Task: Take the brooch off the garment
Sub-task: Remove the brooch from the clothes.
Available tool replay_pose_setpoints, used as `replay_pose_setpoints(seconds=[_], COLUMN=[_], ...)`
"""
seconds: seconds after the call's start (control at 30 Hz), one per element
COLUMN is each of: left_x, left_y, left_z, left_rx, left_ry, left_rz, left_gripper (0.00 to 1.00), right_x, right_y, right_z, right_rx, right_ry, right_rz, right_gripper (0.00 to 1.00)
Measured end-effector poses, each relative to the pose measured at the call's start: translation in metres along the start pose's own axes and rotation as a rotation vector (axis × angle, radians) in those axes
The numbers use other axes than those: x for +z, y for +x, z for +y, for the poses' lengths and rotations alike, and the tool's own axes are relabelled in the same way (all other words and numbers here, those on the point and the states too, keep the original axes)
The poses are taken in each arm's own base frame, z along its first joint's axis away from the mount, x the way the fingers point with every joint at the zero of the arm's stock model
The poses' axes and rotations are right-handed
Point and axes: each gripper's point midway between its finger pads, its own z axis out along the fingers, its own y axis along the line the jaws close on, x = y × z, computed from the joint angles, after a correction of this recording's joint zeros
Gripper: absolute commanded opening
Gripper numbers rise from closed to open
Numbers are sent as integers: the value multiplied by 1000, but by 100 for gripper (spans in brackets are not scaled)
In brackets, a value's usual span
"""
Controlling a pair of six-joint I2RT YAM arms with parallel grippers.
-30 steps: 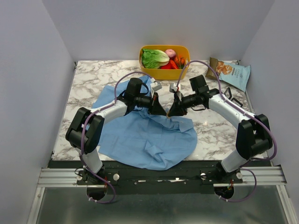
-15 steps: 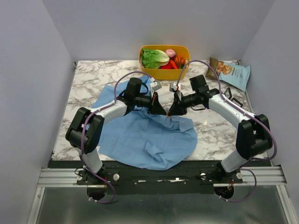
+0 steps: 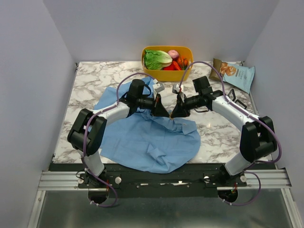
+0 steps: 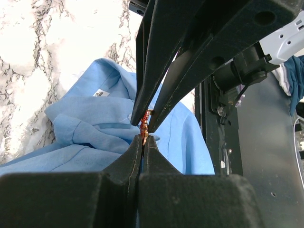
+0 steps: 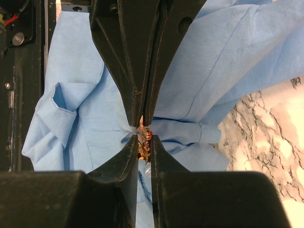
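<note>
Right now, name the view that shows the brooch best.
Right wrist: the brooch is close up, orange-tan, between the tips of the right gripper. Left wrist gives only a thin sliver between meeting tips. Top external gives a speck where the arms meet.

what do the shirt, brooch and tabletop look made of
The shirt looks like thin woven cloth, matte light blue: it folds and creases softly. The brooch may be metal, orange-tan with glints, but is too tiny to be sure. The tabletop is marble-patterned, white with grey veins; stone or printed laminate, I cannot tell.
</note>
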Motion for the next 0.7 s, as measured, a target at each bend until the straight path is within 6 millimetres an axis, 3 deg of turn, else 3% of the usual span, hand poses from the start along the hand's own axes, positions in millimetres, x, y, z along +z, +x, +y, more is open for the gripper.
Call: replay_pose_setpoints(seconds=[0.7], left_x=[1], left_y=[-1], left_z=[0], left_rx=[10], left_ry=[3], left_rz=[-3], left_gripper=[0], right_x=[-3], right_y=[-2], right_z=[0], right_rx=[-8], right_ry=[15], right_rz=[3], right_gripper=[20])
